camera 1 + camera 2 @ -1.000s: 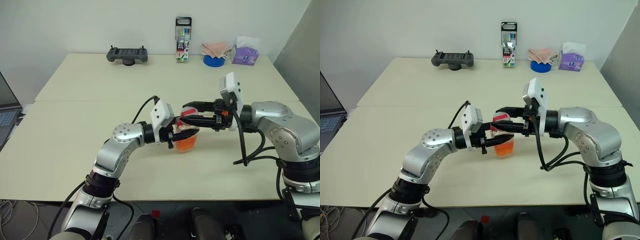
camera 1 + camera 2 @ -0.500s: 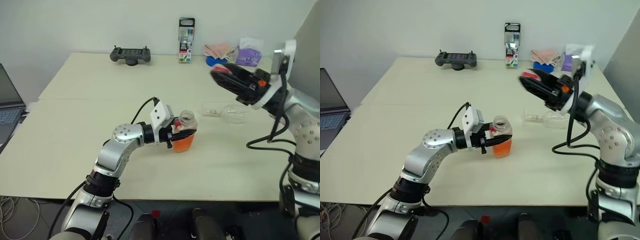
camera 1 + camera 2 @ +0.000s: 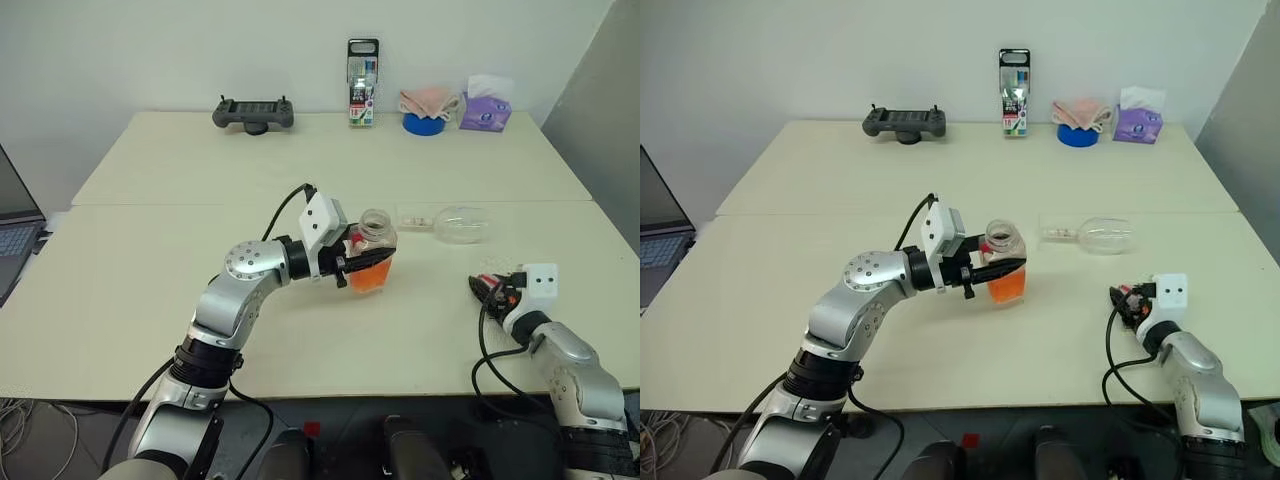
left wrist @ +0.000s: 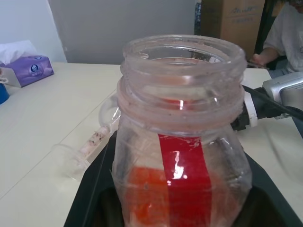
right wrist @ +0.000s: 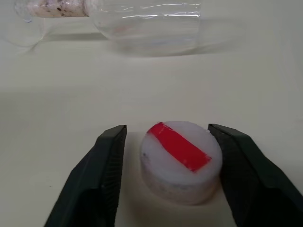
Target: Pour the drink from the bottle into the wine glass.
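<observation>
1. At 4 o'clock on the table (image 3: 150,290), the right gripper (image 5: 165,165) rests low with its jaws apart; the red-and-white cap (image 5: 181,160) sits on the surface between them, a gap visible only on the left side, so it looks released.
2. At table centre, the left gripper (image 3: 985,270) is clamped on the bottle (image 3: 372,255), held upright with its mouth uncapped.
3. The drink (image 3: 368,277) fills only the lower body.
4. The wine glass (image 3: 455,222) lies on its side at 2 o'clock from the bottle, apart, apparently empty.
5. Judgement: uncapping done; 2 steps left: stand the glass upright, then pour.
</observation>
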